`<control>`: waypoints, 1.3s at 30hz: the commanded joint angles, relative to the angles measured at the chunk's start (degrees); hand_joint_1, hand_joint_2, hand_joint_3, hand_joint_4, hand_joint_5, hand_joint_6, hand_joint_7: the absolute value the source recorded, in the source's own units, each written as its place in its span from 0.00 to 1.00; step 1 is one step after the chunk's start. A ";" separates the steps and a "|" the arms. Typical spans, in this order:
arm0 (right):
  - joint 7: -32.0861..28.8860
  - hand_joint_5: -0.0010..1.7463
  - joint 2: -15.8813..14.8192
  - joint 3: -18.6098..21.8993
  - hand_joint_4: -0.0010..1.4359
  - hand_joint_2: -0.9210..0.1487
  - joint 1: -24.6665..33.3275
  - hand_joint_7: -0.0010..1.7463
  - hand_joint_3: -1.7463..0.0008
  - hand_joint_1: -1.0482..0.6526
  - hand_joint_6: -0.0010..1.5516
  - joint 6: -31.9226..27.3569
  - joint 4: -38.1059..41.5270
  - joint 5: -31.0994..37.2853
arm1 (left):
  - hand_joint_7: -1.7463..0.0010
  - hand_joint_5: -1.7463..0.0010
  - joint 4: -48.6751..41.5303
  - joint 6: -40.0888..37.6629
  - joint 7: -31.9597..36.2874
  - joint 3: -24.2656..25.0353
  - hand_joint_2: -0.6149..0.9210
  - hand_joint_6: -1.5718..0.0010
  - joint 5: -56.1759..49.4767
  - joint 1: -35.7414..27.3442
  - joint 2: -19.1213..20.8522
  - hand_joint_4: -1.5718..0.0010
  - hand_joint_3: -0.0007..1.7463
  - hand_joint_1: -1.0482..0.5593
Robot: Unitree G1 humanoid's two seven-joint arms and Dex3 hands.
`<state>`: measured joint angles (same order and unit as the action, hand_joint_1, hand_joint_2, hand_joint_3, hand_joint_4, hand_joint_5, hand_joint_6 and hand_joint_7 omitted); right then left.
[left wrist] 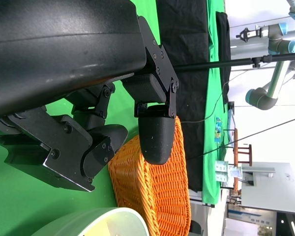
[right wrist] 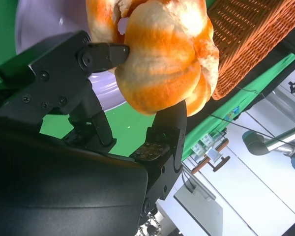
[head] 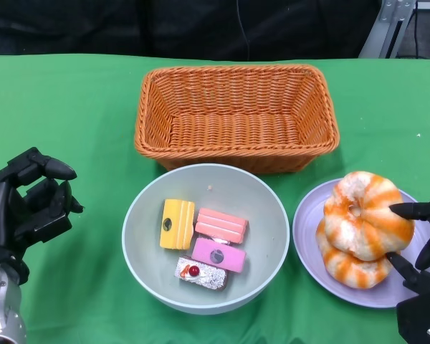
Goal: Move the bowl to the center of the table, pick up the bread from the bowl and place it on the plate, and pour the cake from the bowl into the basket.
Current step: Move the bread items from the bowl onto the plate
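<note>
Bread (head: 360, 229): on purple plate (head: 308, 229), right of bowl (head: 140, 251). Right hand (head: 421, 276) fingers around it, apparently just touching; release due. Left hand (head: 29, 204) loosely curled, holding nothing. Cakes (head: 204, 244) remain in bowl; next, pour into basket (head: 236, 118).

The basket (head: 236, 118) is woven orange wicker, ribbed and rough. The bowl (head: 136, 247) looks like smooth pale ceramic or plastic with a soft sheen; the plate (head: 309, 233) is a smooth lilac, slightly glossy. The bread (head: 362, 226) has a soft-looking, matt crust. One cake (head: 201, 273) has a glittery, foil-like side. Matt green cloth covers the desk (head: 72, 115). The right hand (right wrist: 137, 118) is matt black plastic with visible screws
</note>
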<state>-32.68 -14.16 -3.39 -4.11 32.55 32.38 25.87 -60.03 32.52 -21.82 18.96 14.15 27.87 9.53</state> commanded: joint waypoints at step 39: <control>-2.67 0.08 -0.22 -4.34 0.40 0.01 2.67 0.00 1.00 0.53 0.43 -15.54 -6.03 8.37 | 0.23 0.03 -0.59 0.39 0.49 -0.20 0.75 0.47 -0.36 0.06 1.02 0.52 0.66 0.70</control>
<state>-34.98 -14.27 -7.64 -2.27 18.44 27.25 33.77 -60.05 32.52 -21.69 18.65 13.90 27.87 9.50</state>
